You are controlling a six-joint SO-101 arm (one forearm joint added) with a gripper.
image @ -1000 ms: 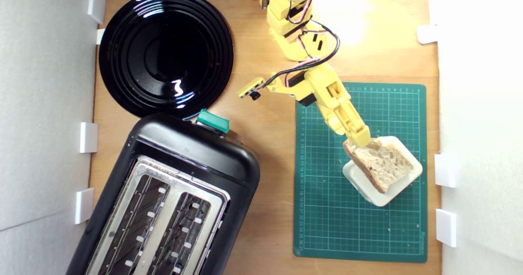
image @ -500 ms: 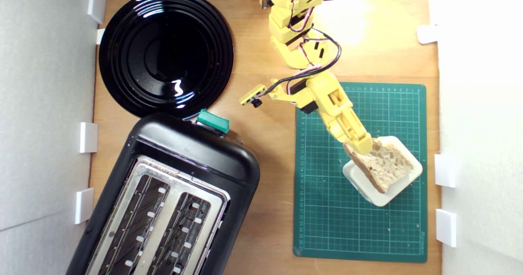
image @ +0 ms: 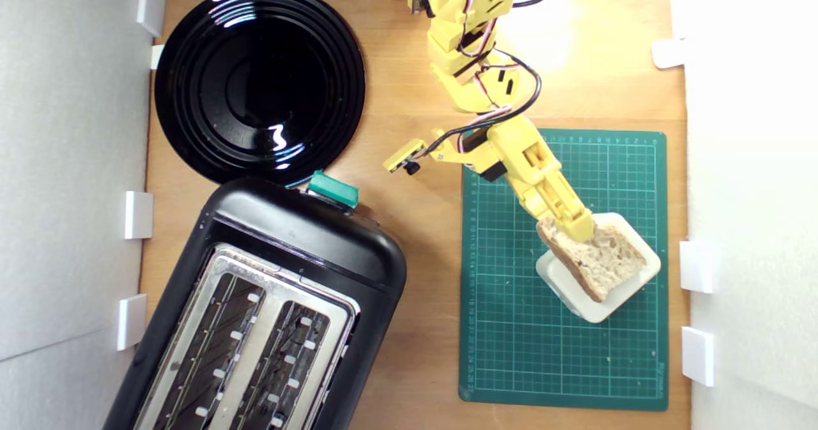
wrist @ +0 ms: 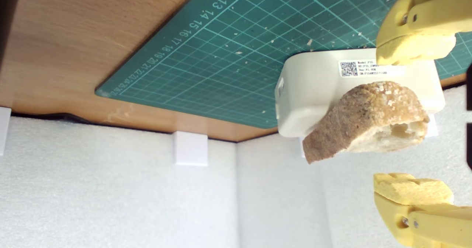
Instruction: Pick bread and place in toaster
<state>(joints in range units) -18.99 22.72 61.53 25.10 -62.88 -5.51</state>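
The bread (image: 604, 261), a half slice with pale holey crumb and a brown crust, lies tilted on a cream rounded block (image: 562, 286) on the green cutting mat (image: 543, 353). My yellow gripper (image: 576, 230) is at the slice's upper left end in the exterior view. In the wrist view the gripper (wrist: 411, 119) is open, with one finger (wrist: 413, 49) on each side of the bread (wrist: 368, 115) and a gap to each. The black toaster (image: 307, 245), with a silver two-slot top and a teal lever knob (image: 332, 189), stands at the exterior view's lower left.
A round glossy black plate (image: 259, 82) lies at the exterior view's upper left, behind the toaster. White foam walls with small white clips (image: 696, 265) border the wooden table on both sides. Bare wood (image: 428, 238) separates toaster and mat.
The gripper has slid down and to the exterior view's right, so its upper finger now reaches further over the end of the bread. The bread and block have not moved.
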